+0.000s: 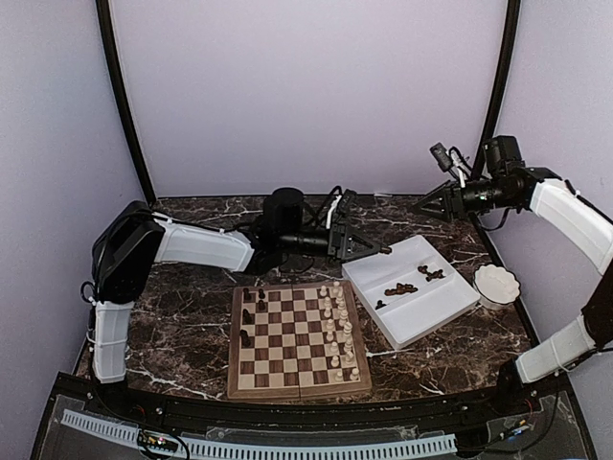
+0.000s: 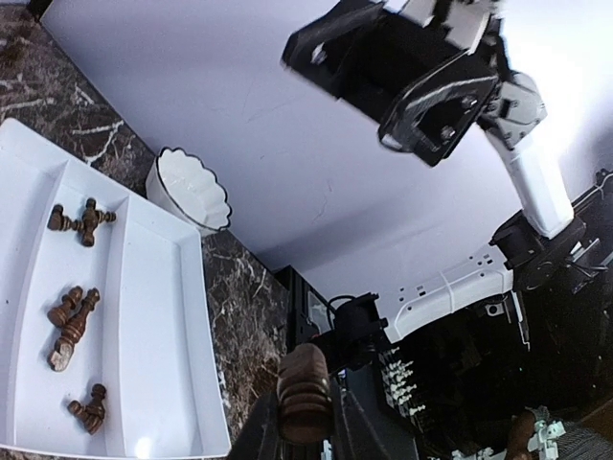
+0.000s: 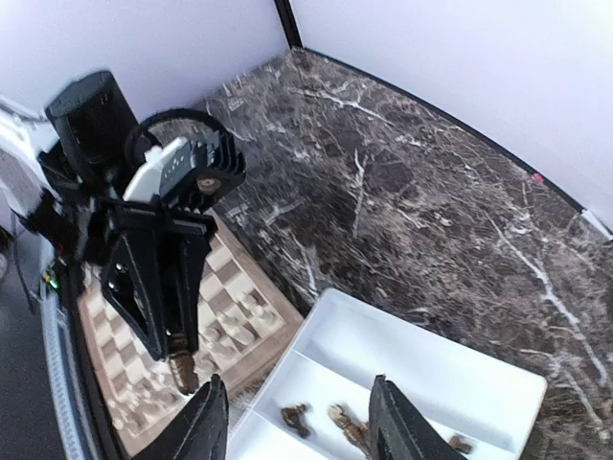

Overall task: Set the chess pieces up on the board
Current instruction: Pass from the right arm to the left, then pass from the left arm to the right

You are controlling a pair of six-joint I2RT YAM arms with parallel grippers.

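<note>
My left gripper (image 1: 381, 251) hangs over the tray's far-left edge, shut on one dark brown chess piece (image 2: 305, 393), which sticks out past its fingertips (image 3: 182, 372). The wooden board (image 1: 241, 369) lies at the table's middle front. A few dark pieces (image 1: 247, 316) stand along its left side and cream ones fill the right columns. More dark pieces (image 1: 400, 288) lie loose in the white tray (image 1: 436, 316); they also show in the wrist views (image 2: 69, 321) (image 3: 295, 416). My right gripper (image 1: 421, 206) is open and empty, raised high above the tray's far end (image 3: 299, 431).
A small white scalloped bowl (image 1: 496, 285) sits right of the tray, near the right arm. The left arm's forearm (image 1: 206, 246) stretches across behind the board's far edge. Dark marble tabletop (image 1: 172, 335) surrounds board and tray, with purple walls behind.
</note>
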